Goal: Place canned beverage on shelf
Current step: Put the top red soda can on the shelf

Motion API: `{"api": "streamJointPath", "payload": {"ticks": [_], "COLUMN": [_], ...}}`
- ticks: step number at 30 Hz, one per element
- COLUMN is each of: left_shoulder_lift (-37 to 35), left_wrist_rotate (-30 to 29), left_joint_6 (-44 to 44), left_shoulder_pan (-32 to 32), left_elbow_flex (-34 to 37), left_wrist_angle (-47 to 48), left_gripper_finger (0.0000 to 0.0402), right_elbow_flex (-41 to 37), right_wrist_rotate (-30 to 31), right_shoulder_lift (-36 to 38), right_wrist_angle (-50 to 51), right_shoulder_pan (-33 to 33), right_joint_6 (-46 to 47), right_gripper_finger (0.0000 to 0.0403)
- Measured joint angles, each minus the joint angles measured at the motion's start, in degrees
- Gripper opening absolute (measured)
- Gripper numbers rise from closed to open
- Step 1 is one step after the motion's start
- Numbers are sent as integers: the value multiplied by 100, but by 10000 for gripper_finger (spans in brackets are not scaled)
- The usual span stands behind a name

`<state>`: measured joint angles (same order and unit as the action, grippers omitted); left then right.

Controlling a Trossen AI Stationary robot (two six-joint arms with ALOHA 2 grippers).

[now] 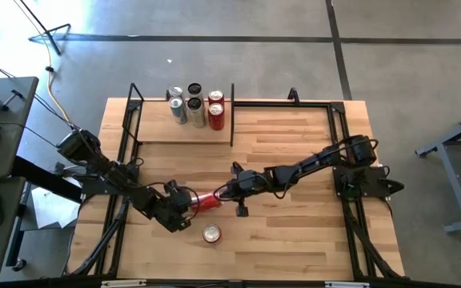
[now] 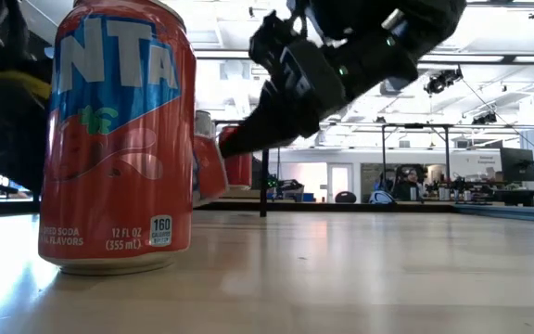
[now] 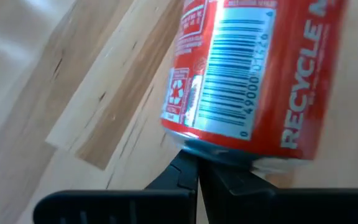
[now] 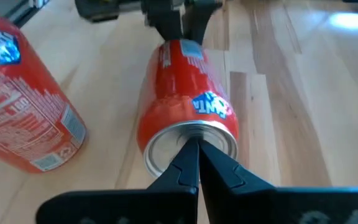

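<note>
Red can point(image 1: 205, 201) lies on its side mid-surface point(image 1: 294, 160), pinned end to end. Left of the can, the left gripper point(image 1: 189, 200) presses shut jaws against its base. Right of it, the right gripper point(image 1: 222, 194) presses shut jaws on its top. Near the can toward the front edge, a second can point(image 1: 211, 234) stands upright. Beyond it, the shelf point(image 1: 184, 128) holds six cans point(image 1: 197, 106) at the far edge; bare wood lies between.

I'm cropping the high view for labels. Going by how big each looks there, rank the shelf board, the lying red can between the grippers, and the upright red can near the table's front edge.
Largest to smallest:
1. shelf board
2. lying red can
3. upright red can, seen end-on, so only its top shows; likely the same real size as the lying one.
</note>
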<state>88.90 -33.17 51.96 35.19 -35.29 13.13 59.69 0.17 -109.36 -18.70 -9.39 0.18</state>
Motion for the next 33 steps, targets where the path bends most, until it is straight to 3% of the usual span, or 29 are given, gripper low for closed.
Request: {"api": "streamJointPath", "payload": {"ticks": [12,19,24,28,33], "left_shoulder_lift": [233,-195,-718,-1108,-1453], "left_wrist_rotate": [151,760,875,477,291], "left_joint_6": [-511,-592,-442,-269,-253], "left_shoulder_pan": [-262,-336,-220,-7,218], "left_elbow_flex": [1,-35,-33,-24,-24], "left_wrist_angle": [-164,461,1582,1895,2005], "left_gripper_finger": [7,76,121,102,35], "right_elbow_flex": [699,1024,1201,1203,1203], "right_wrist_rotate": [70,-26,-48,-49,-47], "right_shoulder_lift": [87,72,72,72,83], "right_wrist_angle": [907,1188,1388,1384,1855], "right_shoulder_pan": [10,37,39,56,79], "right_joint_6": [-171,-300,-352,-411,-427], "right_gripper_finger": [0,0,0,0,0]}}
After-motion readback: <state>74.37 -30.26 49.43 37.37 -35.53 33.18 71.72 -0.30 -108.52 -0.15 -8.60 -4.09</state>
